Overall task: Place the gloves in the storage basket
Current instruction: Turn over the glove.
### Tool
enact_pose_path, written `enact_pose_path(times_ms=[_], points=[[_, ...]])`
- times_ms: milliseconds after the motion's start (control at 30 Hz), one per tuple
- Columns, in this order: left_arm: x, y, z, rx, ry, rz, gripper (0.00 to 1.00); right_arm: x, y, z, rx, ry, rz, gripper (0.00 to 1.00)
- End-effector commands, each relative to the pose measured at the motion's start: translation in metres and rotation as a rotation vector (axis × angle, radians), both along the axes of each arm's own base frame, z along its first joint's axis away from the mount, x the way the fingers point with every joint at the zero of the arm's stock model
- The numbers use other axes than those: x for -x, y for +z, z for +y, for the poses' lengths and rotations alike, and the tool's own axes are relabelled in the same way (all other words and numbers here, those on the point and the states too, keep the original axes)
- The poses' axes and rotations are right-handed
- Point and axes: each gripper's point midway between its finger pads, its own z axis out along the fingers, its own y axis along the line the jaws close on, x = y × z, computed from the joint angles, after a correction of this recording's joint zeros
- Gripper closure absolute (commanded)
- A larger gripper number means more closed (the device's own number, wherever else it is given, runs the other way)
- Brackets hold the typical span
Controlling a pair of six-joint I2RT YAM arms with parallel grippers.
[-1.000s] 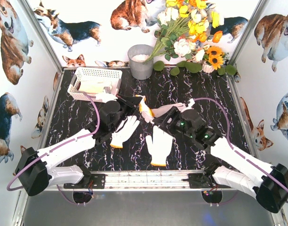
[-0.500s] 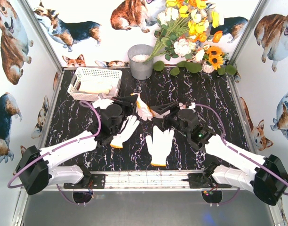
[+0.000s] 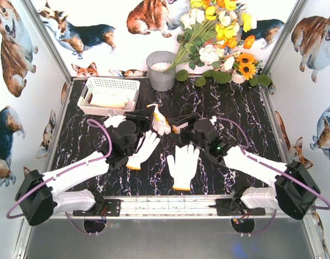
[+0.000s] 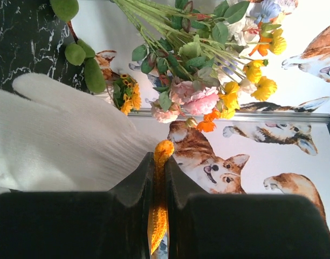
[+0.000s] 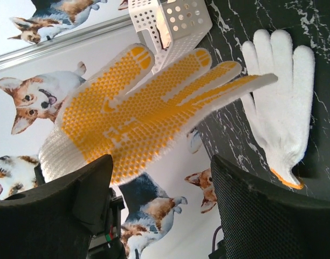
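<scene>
One glove aloft: the dotted glove, its palm studded yellow, hangs above the desk between the two pincers.
Left pincer: pressed together on the glove's orange cuff trim, the only hold on it.
Right pincer: spread wide just beside the glove's fingers, gripping nothing.
Storage basket: at the far left of the desk, pale gloves already inside.
Step in hand: probably bringing the right pincer in to take hold of the dotted glove.
Doing it well: close the right pincer on the glove first. Hold the thin cuff pinch firm. Carry high enough for the dangling fingers to clear the lattice rim. Release only once the bulk hangs over the inside.
Waiting on the desk: two white gloves, one beside the left arm, one near the front middle.
</scene>
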Motion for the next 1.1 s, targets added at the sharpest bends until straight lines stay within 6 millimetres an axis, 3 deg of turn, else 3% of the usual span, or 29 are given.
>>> enact_pose_path(times_ms=[0, 267, 533, 767, 867, 1067], points=[[0.002, 0.01, -0.005, 0.08, -0.023, -0.02, 1.0, -0.017, 0.049, 0.01, -0.085, -0.021, -0.134, 0.25], [0.003, 0.012, -0.007, 0.092, -0.033, -0.023, 1.0, -0.032, 0.056, -0.003, -0.132, -0.139, -0.185, 0.25], [0.001, 0.017, -0.012, 0.108, -0.046, -0.033, 1.0, -0.039, 0.061, 0.007, -0.139, -0.15, -0.192, 0.25], [0.002, 0.023, -0.011, 0.102, -0.048, -0.05, 1.0, -0.043, 0.055, 0.012, -0.126, -0.14, -0.188, 0.35], [0.003, 0.022, -0.014, 0.1, -0.059, -0.05, 1.0, -0.043, 0.053, 0.012, -0.12, -0.142, -0.188, 0.48], [0.005, 0.015, -0.017, 0.071, -0.081, -0.032, 1.0, -0.043, 0.049, 0.002, -0.074, -0.175, -0.197, 0.95]])
